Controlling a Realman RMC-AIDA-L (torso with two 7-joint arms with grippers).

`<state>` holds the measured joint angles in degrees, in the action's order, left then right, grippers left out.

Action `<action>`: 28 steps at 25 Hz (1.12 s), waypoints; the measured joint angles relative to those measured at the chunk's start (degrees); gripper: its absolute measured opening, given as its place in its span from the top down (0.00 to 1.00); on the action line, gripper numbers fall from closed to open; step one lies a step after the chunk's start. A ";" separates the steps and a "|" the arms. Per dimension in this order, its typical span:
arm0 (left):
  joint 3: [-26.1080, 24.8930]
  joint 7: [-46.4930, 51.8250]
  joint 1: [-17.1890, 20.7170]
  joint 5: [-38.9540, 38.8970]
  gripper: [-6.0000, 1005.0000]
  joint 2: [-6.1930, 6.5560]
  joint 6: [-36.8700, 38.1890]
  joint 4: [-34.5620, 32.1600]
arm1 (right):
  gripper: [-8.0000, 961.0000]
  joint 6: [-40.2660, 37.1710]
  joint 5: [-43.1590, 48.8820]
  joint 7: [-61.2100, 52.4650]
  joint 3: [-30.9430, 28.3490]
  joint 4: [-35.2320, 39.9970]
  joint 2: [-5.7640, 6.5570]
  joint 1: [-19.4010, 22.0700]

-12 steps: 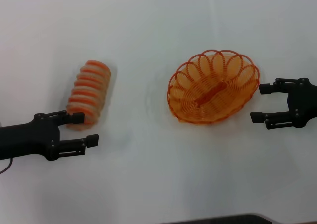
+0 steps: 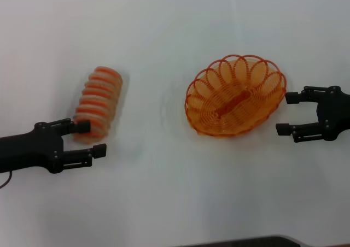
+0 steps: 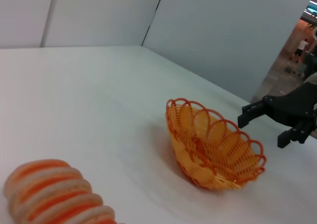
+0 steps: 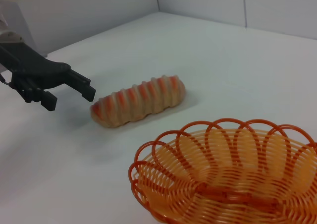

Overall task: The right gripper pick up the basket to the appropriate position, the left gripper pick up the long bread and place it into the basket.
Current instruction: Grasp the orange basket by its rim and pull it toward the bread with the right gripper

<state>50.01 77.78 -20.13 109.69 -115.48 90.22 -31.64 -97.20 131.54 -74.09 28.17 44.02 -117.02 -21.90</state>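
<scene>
The long bread, pale tan with orange-brown stripes, lies on the white table at the left; it also shows in the left wrist view and the right wrist view. My left gripper is open at the bread's near end, its far finger touching or just beside it. The orange wire basket sits empty at the right; it shows too in the left wrist view and the right wrist view. My right gripper is open just right of the basket's rim, apart from it.
The white table carries only the bread and the basket. A grey wall panel rises behind the table's far side. A dark edge shows at the table's near side.
My left gripper has drawn back slightly to the left, staying open beside the bread's near end. The right gripper, basket and bread have not moved.
</scene>
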 joint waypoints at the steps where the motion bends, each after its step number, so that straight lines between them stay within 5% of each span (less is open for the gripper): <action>1: -0.39 0.00 0.00 0.00 0.18 0.00 -0.06 0.00 | 0.05 0.00 -0.12 0.00 -0.14 0.00 -0.03 -0.03; 12: -7.35 -0.44 0.07 -0.46 0.18 -2.13 0.08 0.00 | 0.05 0.13 -11.76 -4.13 -5.88 0.02 0.20 -0.40; 20: -13.90 -0.65 -0.51 -0.59 0.18 -4.40 0.37 -0.06 | 0.05 3.50 -13.30 -25.83 -4.63 0.08 3.19 -5.68; 28: -14.53 -0.66 -0.84 -0.63 0.18 -5.17 0.48 -0.16 | 0.05 6.42 -1.22 -46.20 -3.47 0.53 5.45 -13.06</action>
<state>35.48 77.12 -20.97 109.06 -120.65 90.69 -31.79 -90.78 130.32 -120.30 24.69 44.55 -111.57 -34.96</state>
